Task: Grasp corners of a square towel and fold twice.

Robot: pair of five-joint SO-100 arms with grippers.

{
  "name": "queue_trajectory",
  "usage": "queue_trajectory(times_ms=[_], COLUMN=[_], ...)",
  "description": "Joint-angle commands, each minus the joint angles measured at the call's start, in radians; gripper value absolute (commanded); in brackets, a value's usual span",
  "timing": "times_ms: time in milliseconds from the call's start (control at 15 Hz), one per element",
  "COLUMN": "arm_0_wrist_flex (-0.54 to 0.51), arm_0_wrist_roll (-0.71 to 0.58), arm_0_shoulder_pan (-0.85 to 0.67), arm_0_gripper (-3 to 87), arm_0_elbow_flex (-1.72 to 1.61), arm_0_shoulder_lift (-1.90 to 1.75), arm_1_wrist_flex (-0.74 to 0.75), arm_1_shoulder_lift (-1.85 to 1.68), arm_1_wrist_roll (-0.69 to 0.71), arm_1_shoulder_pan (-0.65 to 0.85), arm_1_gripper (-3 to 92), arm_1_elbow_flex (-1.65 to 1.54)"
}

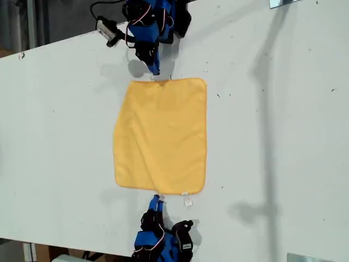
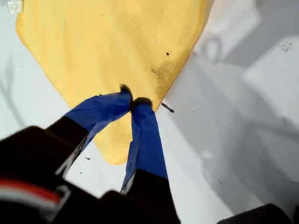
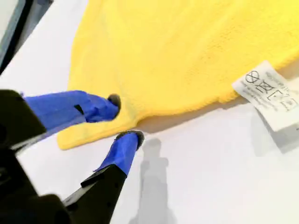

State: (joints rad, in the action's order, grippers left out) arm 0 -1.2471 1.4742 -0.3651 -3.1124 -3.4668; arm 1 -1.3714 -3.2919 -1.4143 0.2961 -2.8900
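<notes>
The towel (image 1: pixel 161 136) is spread out flat and unfolded in the middle of the white tabletop (image 1: pixel 272 136), sitting slightly skewed, all four corners down on the surface. My first hand (image 1: pixel 156 71) is at the towel's edge toward the top of the exterior view, roughly mid-edge and a bit toward that view's left. In its own camera the two blue fingers are pressed tip to tip (image 2: pixel 133 101) right over the hem, not far from a rounded corner (image 2: pixel 114 156). So it's closed, but I honestly can't tell whether there's any cloth caught between the tips, and the towel (image 2: pixel 107 42) looks flat there. There are a couple of dark specks (image 2: pixel 167 54) on the cloth near that hem. My second hand (image 1: pixel 157 199) is at the opposite edge, toward the bottom of the exterior view. Its jaws are apart (image 3: pixel 122 119), with one fingertip (image 3: pixel 112 101) over the cloth just inside the hem and the other (image 3: pixel 131 137) over bare tabletop just outside it, so it's straddling the edge without gripping anything. A corner (image 3: pixel 65 140) lies well off to either side of that hand. A white care label (image 3: pixel 271 93) sticks out from the same edge a little further along, lying on the tabletop.
</notes>
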Motion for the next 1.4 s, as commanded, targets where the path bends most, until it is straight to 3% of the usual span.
queue_trajectory(times_ms=[0,67,200,333,600,1000,1333], arm_0_wrist_flex=[0.051,0.061,-0.038,-0.029,0.221,0.241,0.239], arm_0_wrist_roll=[0.026,0.006,0.008,0.063,0.098,0.106,0.109], arm_0_shoulder_pan=[0.023,0.034,0.034,0.069,0.095,0.107,0.121], arm_0_gripper=[17.0,14.7,15.2,15.1,15.3,15.1,14.8], arm_0_elbow_flex=[-0.009,0.005,0.138,0.272,0.318,0.310,0.298], arm_0_shoulder_lift=[-0.005,0.005,0.198,0.499,0.956,0.948,0.930], arm_1_wrist_flex=[0.126,0.095,0.057,0.034,0.005,0.012,0.032], arm_1_shoulder_lift=[0.003,0.075,0.554,0.977,1.453,1.700,1.856], arm_1_wrist_roll=[0.187,0.225,0.273,0.275,0.158,0.098,0.041], arm_1_shoulder_pan=[-0.049,-0.057,-0.057,-0.161,-0.388,-0.548,-0.595], arm_1_gripper=[31.9,29.7,33.3,34.7,35.6,35.6,35.8], arm_1_elbow_flex=[0.052,0.123,0.341,0.523,0.675,0.973,1.002])
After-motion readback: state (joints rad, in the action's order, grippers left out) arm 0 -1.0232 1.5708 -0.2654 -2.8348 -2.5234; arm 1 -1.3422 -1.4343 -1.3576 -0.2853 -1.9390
